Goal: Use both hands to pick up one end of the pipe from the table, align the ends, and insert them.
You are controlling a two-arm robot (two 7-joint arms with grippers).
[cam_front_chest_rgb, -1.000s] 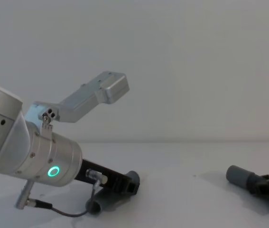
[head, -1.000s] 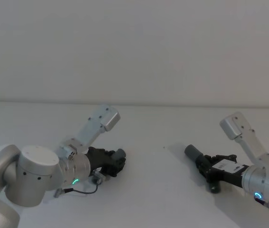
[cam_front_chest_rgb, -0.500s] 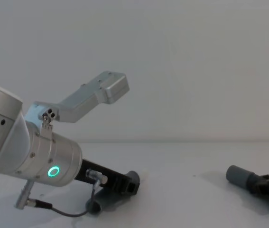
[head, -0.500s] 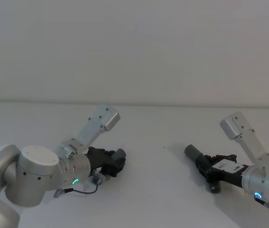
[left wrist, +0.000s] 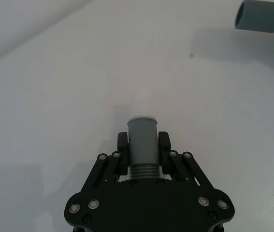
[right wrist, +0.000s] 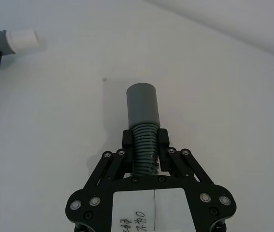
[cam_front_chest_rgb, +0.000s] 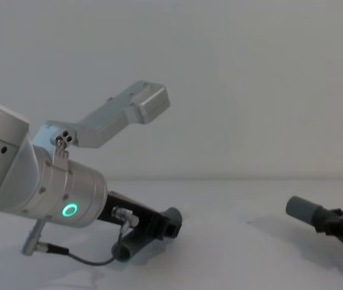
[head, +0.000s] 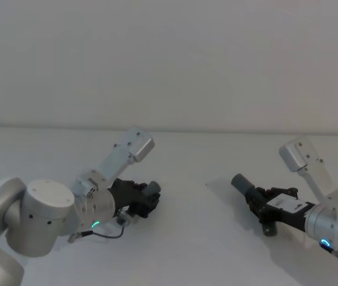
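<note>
Lower left in head view, our left gripper [head: 143, 199] pinches the narrow-ended pipe piece [left wrist: 142, 137] close behind its whitish tip [left wrist: 142, 119], leaving that end free to insert. Lower right, our right gripper [head: 255, 199] is clamped on the socket piece [right wrist: 143, 140] at the ribs, grey socket [head: 239, 181] aimed toward frame centre. The ends face each other, well apart over the table [head: 198, 238]; we judge alignment not yet done.

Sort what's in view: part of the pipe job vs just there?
Job: left gripper, jaws shut on the whitish-tipped pipe piece; right gripper, jaws shut on the grey-socket pipe piece; table.
Not job: wall; cable at the left wrist; silver bracket above it.
</note>
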